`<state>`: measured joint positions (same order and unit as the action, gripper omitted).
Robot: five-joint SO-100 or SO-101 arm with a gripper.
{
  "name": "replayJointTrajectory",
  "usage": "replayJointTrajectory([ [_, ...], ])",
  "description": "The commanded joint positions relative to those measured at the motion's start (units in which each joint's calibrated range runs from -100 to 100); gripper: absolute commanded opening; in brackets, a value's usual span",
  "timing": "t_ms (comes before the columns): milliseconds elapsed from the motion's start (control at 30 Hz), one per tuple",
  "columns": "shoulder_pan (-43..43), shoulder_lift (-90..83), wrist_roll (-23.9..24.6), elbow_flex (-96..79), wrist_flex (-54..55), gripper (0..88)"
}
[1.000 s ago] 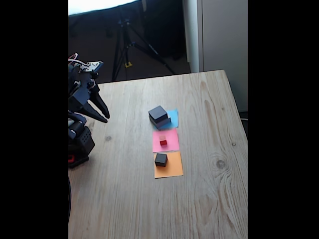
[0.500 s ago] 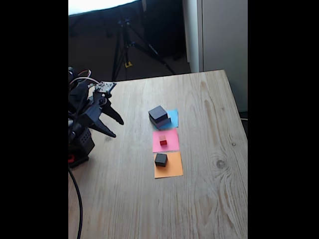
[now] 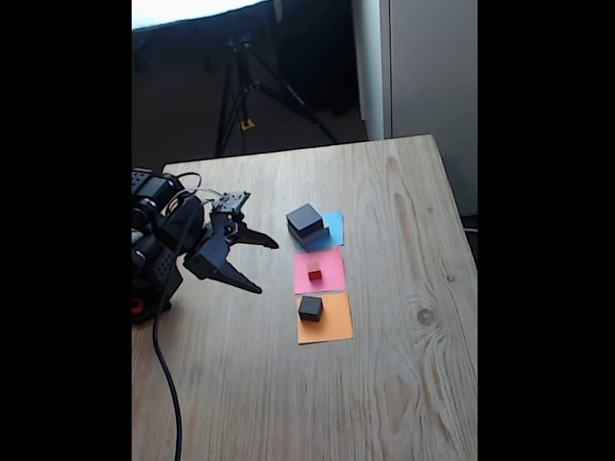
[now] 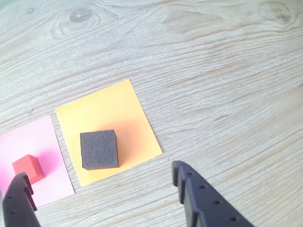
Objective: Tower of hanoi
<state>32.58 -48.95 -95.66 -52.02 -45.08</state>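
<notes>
Two dark grey blocks [image 3: 307, 225] sit stacked on the blue paper square [image 3: 333, 229] in the fixed view. A tiny red cube [image 3: 315, 272] [image 4: 28, 168] rests on the pink paper [image 3: 320, 270] [image 4: 33, 156]. A small dark block [image 3: 310, 307] [image 4: 99, 149] sits on the orange paper [image 3: 325, 319] [image 4: 116, 118]. My gripper [image 3: 266, 265] [image 4: 97, 182] is open and empty above the table, left of the papers in the fixed view. The wrist view shows its two black fingers [image 4: 199, 201] near the bottom edge, just short of the small dark block and the red cube.
The wooden table [image 3: 404, 365] has bare room right of and in front of the papers. The arm's base [image 3: 152, 279] and a black cable [image 3: 163, 365] are at the left edge. A tripod [image 3: 245, 86] stands behind the table.
The arm has swung down and to the right, carrying the open gripper from beside its base toward the paper squares. The blocks have not moved.
</notes>
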Motion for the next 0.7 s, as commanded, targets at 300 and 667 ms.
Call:
replayJointTrajectory([
  [300, -1.4, 12.1, -1.7, -11.3, 34.3, 37.2],
  [667, -3.8, 26.1, -4.3, -24.9, 71.1, 37.4],
])
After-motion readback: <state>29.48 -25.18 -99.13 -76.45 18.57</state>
